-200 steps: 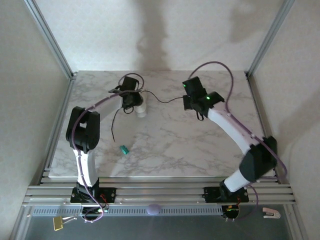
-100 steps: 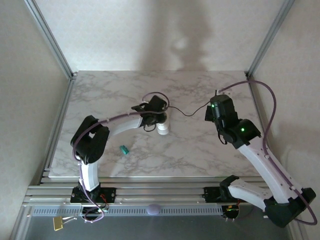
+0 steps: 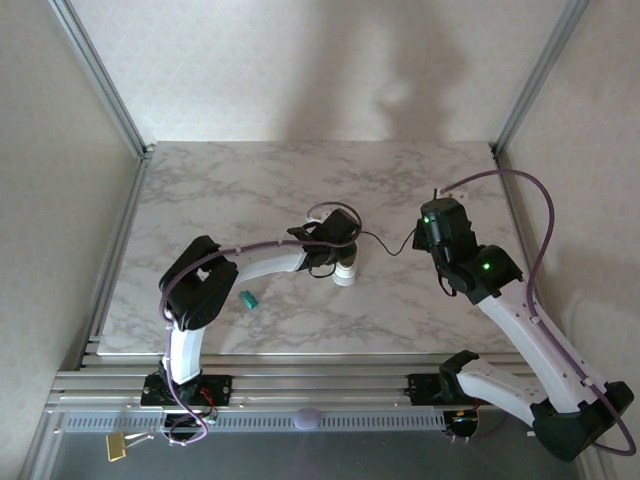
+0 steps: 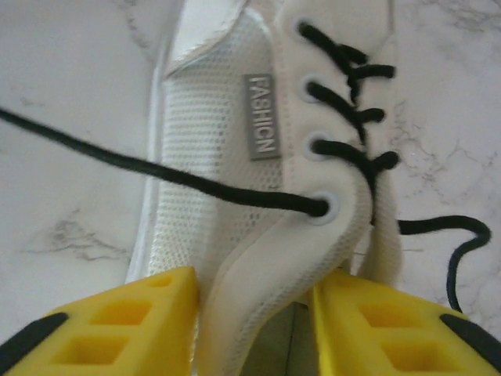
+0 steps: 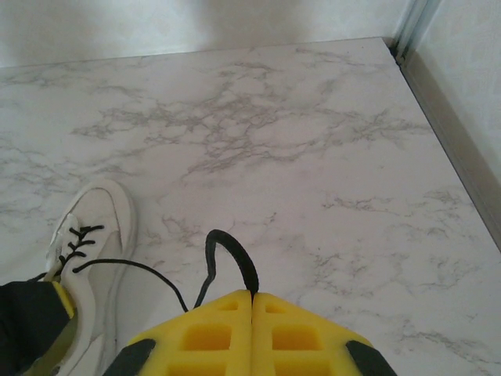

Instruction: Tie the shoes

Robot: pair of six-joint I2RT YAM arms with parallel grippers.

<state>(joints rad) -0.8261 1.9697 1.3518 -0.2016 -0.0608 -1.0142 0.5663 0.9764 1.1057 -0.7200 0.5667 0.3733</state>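
Top: sneaker (image 3: 344, 273) at centre of table (image 3: 230, 180), under left gripper (image 3: 335, 238); lace (image 3: 385, 243) strung to right gripper (image 3: 438, 225). Left wrist: fingers (image 4: 117, 313) half parted astride sneaker's upper edge by top eyelet, apparently not clamped. Right wrist: shut tight on lace. Risks dragging the unheld sneaker by the lace, or losing the pinch.

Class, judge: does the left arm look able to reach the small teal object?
Likely yes: the small teal object lies on marble beside its elbow, once the open left pincer leaves the white sneaker.
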